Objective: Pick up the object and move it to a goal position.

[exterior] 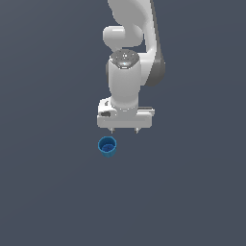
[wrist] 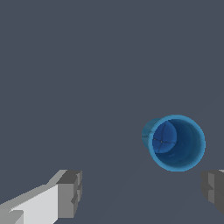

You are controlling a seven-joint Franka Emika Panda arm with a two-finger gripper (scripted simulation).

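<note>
A small bright blue cup with a round rim stands upright on the flat dark grey table. The white robot arm hangs over the table, and its jaws are wide open and hold nothing. The cup is not between the jaws. In the exterior view it sits just beside them, near the finger on the exterior view's left. In the wrist view the cup shows its open mouth, close to one grey finger.
</note>
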